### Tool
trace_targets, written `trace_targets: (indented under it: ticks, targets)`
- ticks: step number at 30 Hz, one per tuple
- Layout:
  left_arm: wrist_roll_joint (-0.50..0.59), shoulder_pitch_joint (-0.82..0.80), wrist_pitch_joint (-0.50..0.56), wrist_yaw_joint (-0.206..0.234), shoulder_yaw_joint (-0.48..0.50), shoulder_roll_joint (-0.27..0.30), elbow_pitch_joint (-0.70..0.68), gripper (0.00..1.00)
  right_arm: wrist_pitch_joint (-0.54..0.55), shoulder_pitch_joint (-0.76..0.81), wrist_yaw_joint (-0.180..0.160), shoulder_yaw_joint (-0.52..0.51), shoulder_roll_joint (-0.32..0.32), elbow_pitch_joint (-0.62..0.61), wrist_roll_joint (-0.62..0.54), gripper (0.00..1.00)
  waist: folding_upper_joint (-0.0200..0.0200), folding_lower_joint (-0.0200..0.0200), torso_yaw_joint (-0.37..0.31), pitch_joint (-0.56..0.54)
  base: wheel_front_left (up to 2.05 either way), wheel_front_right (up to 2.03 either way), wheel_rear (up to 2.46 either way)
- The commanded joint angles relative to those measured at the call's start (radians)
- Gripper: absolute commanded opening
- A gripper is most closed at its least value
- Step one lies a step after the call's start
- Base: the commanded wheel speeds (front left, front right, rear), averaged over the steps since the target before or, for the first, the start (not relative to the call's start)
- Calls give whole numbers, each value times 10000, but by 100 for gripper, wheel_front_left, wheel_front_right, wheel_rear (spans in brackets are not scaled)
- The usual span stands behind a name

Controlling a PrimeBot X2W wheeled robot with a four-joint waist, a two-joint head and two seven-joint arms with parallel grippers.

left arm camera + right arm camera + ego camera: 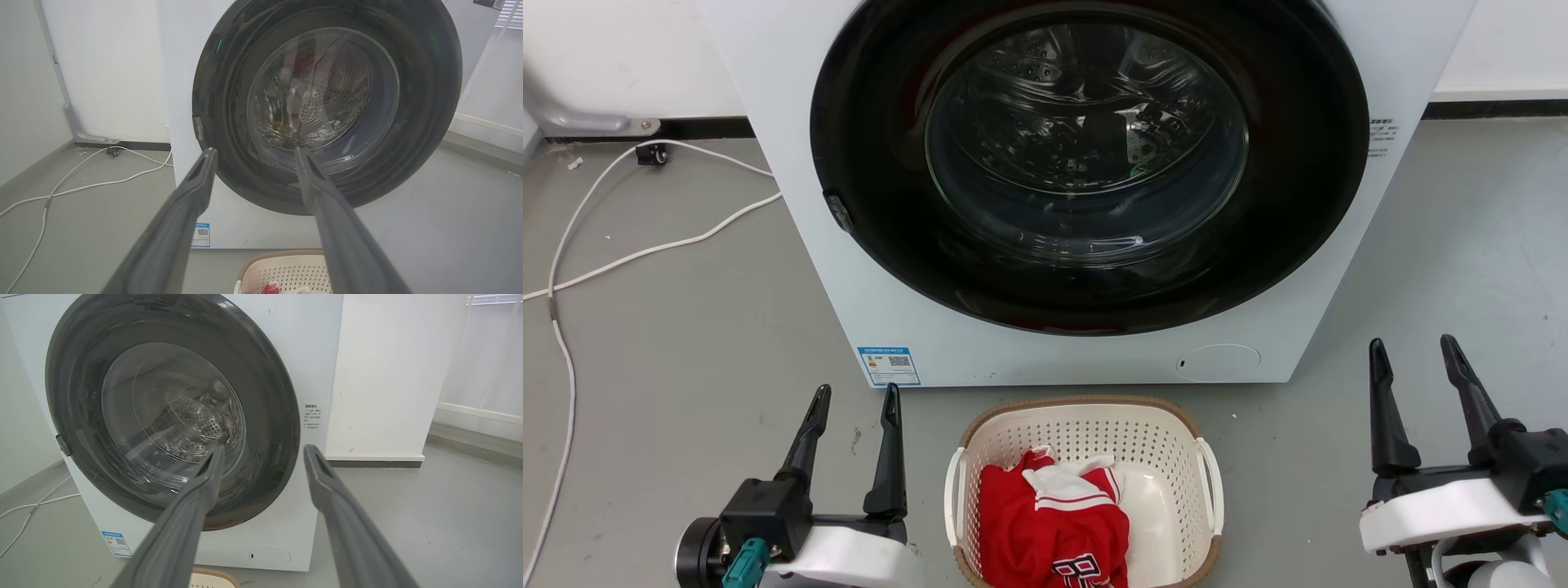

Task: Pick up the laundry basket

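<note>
"Down on the grey floor, what is the biggest thing in front of you?"

"A white washing machine with its round dark door closed. It stands straight ahead of me and takes up most of what I see."

"And the laundry basket?"

"The laundry basket sits on the floor just in front of the machine, upright and midway between my two arms. A red and white garment is bunched inside it, towards my left."

"Do you have hold of it?"

"No. My left pincer is near the basket's left side and my right pincer is well off to its right. Both have their fingers spread apart and grip nothing, and neither touches the basket."

"So how far along are you?"

"At the very start, I judge. Nothing has been grasped and the basket rests fully on the floor. I have yet to bring each pincer to a white side handle, close on it, and raise the basket level."
</note>
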Motion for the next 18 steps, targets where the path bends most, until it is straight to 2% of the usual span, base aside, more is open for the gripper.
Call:
trace_targets:
  ticks: [1, 10, 14, 18]
  targets:
    - [175, 15, -81, -20, 5, 9, -44, 100, -75, -40, 18, 23, -39, -36, -205, 100, 0, 0, -2, 2, 0, 0, 0]
    - [800, 158, -261, -460, 254, -208, 121, 100, -259, -82, 11, -62, -41, 106, -856, 100, 0, -1, -40, 73, 0, 0, 0]
    - [1101, 220, -340, -743, 338, -315, 210, 100, -332, 34, 11, 93, -32, 626, -346, 100, 0, -1, -43, 71, 0, 0, 0]
    - [960, 308, -427, -1092, 740, -647, 128, 100, -422, -105, 11, 185, -36, 619, -265, 100, 0, -1, -52, 105, 0, 0, 0]
